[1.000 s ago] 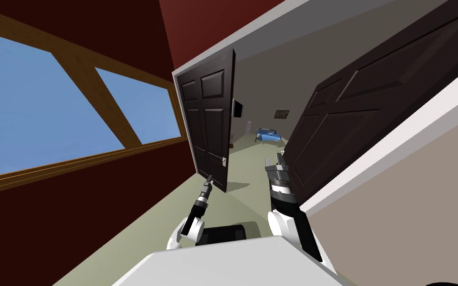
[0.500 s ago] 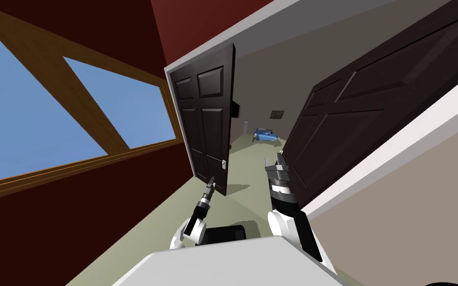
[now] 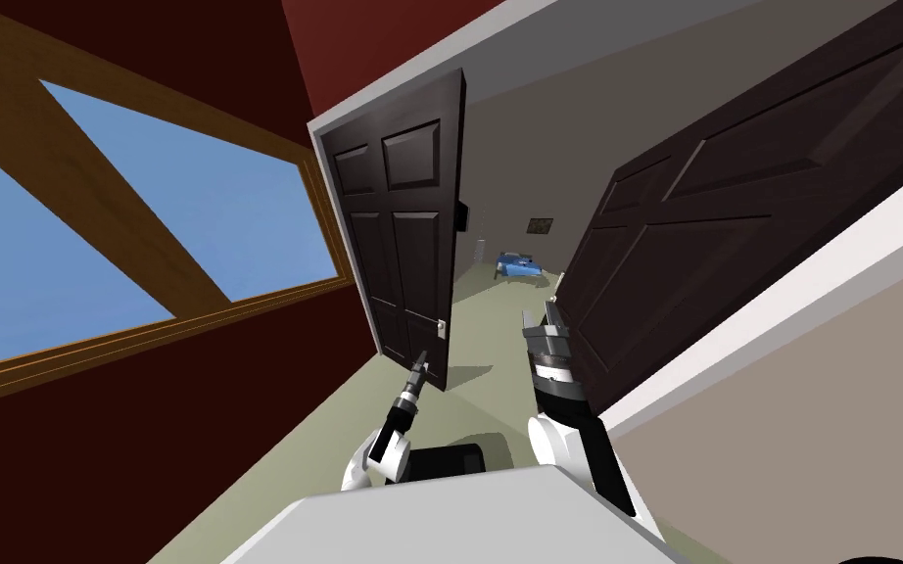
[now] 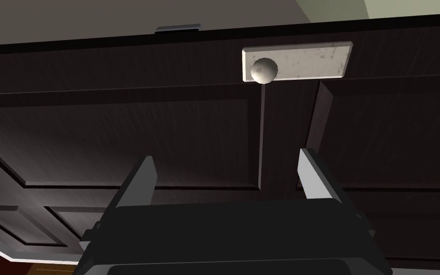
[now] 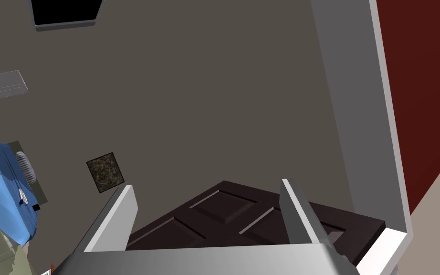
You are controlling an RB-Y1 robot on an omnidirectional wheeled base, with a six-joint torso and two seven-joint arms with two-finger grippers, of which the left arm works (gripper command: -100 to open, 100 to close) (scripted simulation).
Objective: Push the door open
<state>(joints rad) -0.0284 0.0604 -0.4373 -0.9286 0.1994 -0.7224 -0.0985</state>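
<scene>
Dark panelled door being shown ajar, ahead-left. Round grey knob on pale plate lying just beyond left gripper, being held wide, empty. Right gripper likewise wide, empty, being held beside second dark door.

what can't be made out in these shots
- Whether the left claw touches the dark door: too small in the head view, depth unclear in the left wrist view.
- What the blue object is: tiny in the head view, cut off by the right wrist view's edge.
</scene>
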